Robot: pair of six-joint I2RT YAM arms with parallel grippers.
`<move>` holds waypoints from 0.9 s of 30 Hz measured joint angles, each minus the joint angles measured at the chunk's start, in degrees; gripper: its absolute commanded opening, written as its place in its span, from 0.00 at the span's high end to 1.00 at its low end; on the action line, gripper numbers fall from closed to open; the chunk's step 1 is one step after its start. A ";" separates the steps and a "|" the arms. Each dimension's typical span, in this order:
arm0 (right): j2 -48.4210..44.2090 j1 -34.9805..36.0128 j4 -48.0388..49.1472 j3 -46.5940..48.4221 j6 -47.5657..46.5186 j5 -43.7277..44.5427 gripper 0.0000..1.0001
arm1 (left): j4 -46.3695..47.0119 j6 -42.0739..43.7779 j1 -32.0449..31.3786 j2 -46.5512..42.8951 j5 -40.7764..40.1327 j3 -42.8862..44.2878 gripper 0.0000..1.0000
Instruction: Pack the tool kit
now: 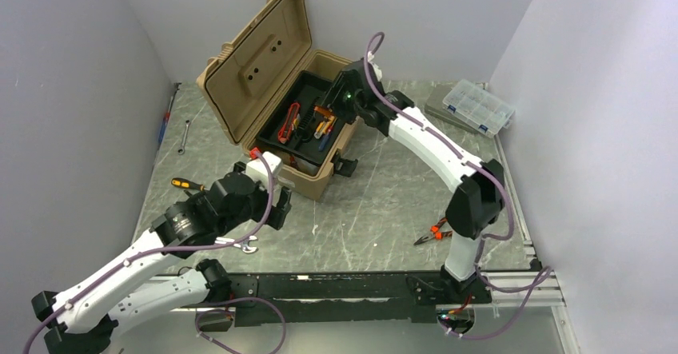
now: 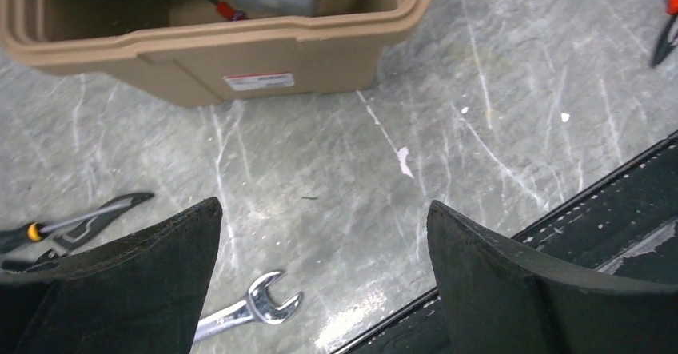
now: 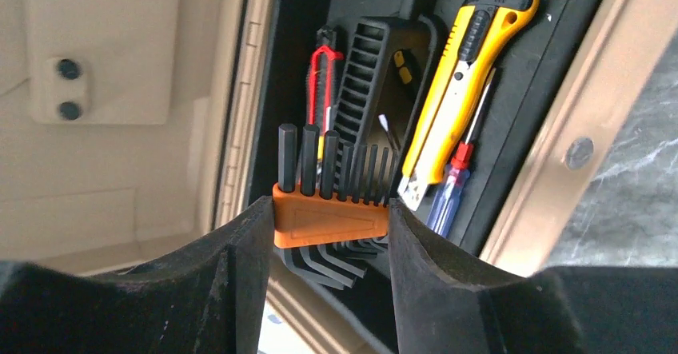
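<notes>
left claw [image 2: 324, 206] wide open and empty above the bench [image 2: 336, 154] near its front edge, right claw [image 3: 329, 206] half closed on an orange hex key set [image 3: 320, 166] above the open toolbox [image 1: 308, 177], toolbox near the back edge, left of middle

The toolbox [image 1: 264, 66] is showing tan hard plastic, matt and ribbed. Inside the toolbox, the insert tray [image 3: 520, 90] is looking like dull black plastic. The table [image 2: 480, 130] under the toolbox is presenting a smooth, grey, marbled face that is catching a faint sheen. In front of the toolbox, the wrench [image 2: 260, 306] is gleaming as polished metal. Above the toolbox, the right gripper [image 3: 329, 230] is showing fingers [image 3: 232, 290] of matt black, faintly grainy material. Between them the hex key set [image 3: 328, 210] is looking like smooth orange plastic around dark, dull metal. In the toolbox, the utility knife [image 3: 464, 74] is shining in glossy yellow plastic. Right of the toolbox, the organiser case [image 1: 478, 105] is showing clear plastic.
</notes>
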 measured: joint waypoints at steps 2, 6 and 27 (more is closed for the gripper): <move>1.92 0.04 1.16 0.02 -0.35 -0.04 0.73 | -1.57 -0.22 0.24 -1.01 -1.44 0.20 0.01; 6.29 -0.09 2.54 1.03 -1.38 0.87 0.63 | -4.31 -0.28 0.76 -2.60 -3.32 1.20 0.01; -10.12 -0.68 10.60 -12.31 -10.64 7.23 0.21 | -9.03 5.05 7.56 -1.14 -8.02 12.02 0.01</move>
